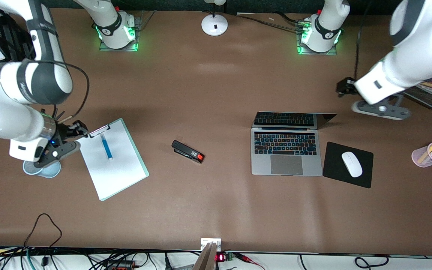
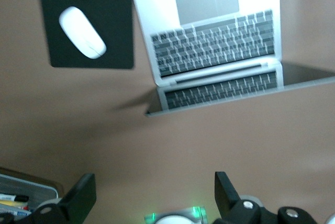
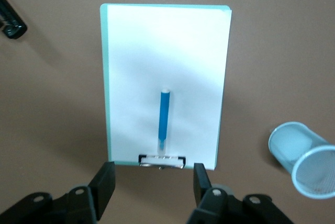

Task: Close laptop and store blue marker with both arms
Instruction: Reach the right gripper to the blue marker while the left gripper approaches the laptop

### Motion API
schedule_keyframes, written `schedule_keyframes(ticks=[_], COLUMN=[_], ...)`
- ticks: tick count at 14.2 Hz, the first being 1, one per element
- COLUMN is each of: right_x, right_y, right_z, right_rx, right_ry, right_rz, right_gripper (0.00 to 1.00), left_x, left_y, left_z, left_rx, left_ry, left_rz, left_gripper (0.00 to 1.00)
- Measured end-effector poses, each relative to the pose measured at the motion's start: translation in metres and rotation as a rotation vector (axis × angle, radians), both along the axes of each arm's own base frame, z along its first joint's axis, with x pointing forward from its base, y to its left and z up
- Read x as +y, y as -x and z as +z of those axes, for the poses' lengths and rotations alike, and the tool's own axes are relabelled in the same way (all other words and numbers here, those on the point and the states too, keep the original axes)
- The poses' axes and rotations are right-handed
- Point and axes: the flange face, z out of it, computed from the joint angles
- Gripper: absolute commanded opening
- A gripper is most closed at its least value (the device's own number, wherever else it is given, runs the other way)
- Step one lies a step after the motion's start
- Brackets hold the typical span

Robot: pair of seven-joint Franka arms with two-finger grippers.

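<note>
Across the brown counter (image 1: pixel 216 93) we are seeing the laptop (image 1: pixel 285 150) sitting open, its screen tilted back, with a white mouse (image 1: pixel 351 164) on a black mat (image 1: pixel 347 165) just beside it toward the left arm's end. The blue marker (image 1: pixel 106 147) is lying on the paper of a clipboard (image 1: pixel 113 159) toward the right arm's end, with a stapler (image 1: pixel 188 151) between clipboard and laptop. Our right gripper (image 3: pixel 152 182) is hovering over the clipboard's clip end, fingers apart and holding nothing. Our left gripper (image 2: pixel 154 195) is hanging spread wide and unloaded over bare counter near the laptop's screen edge.
</note>
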Motion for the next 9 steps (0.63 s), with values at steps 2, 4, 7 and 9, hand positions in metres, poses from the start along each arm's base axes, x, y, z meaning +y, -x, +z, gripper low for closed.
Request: schedule_keyframes(ticks=[2, 4, 7, 9], right_x=[-0.002, -0.003, -0.004, -0.004], right_y=[-0.005, -0.006, -0.012, -0.015], right_z=[-0.011, -0.017, -0.026, -0.032], right_rx=[-0.009, -0.010, -0.026, -0.032], right_ry=[0.027, 0.051, 0.053, 0.050], right_rz=[0.023, 0.037, 0.092, 0.131], right_gripper=[0.51, 0.51, 0.54, 0.55], left_x=[-0.019, -0.027, -0.066, -0.094], left_y=[0.008, 0.012, 0.028, 0.041], left_z=[-0.005, -0.008, -0.019, -0.037], left_rx=[0.032, 0.054, 0.076, 0.064], left_ry=[0.004, 0.024, -0.002, -0.014], left_rz=[-0.011, 0.027, 0.077, 0.074], left_gripper=[1.00, 1.00, 0.98, 0.97])
